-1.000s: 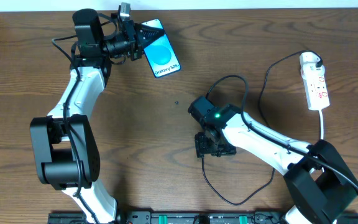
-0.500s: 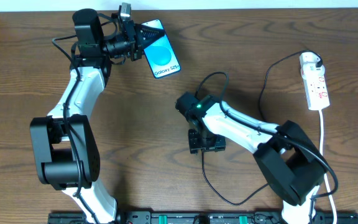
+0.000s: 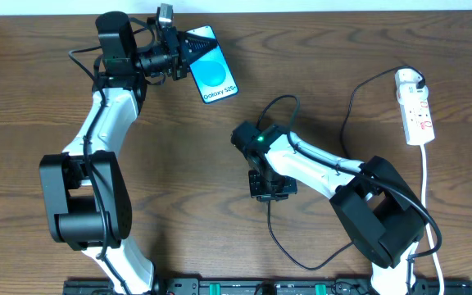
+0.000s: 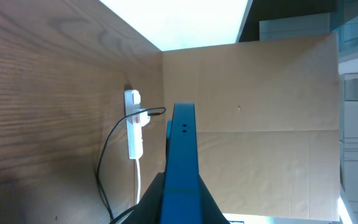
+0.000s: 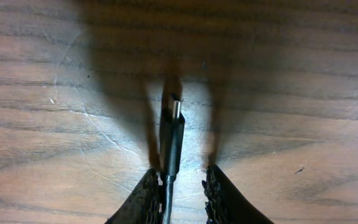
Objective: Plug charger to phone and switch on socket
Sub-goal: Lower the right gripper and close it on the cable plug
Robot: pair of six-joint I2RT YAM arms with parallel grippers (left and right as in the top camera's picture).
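While the right gripper sits low over the table near its middle, I log the items as follows. Charger: black cable lying flat, connector tip pointing away from the wrist camera, the lead running back between the fingers. Right claw: narrow, straddling the cable just behind the connector. One pad looks close against it and a strip of wood shows beside the other, so I read no firm hold yet. Left gripper: clamped on the phone near the far edge of the table, blue screen showing to the overhead camera. Whether the phone rests on the wood I cannot tell. Socket: white strip at the far right edge, well apart from both arms, white plug seated at its far end. Step in hand, by my judgement: pinching the connector. To do it well I would close squarely on the moulded body rather than the thin lead, leave the metal tip proud of the pads and in line with them, then lift without dragging the slack loop.
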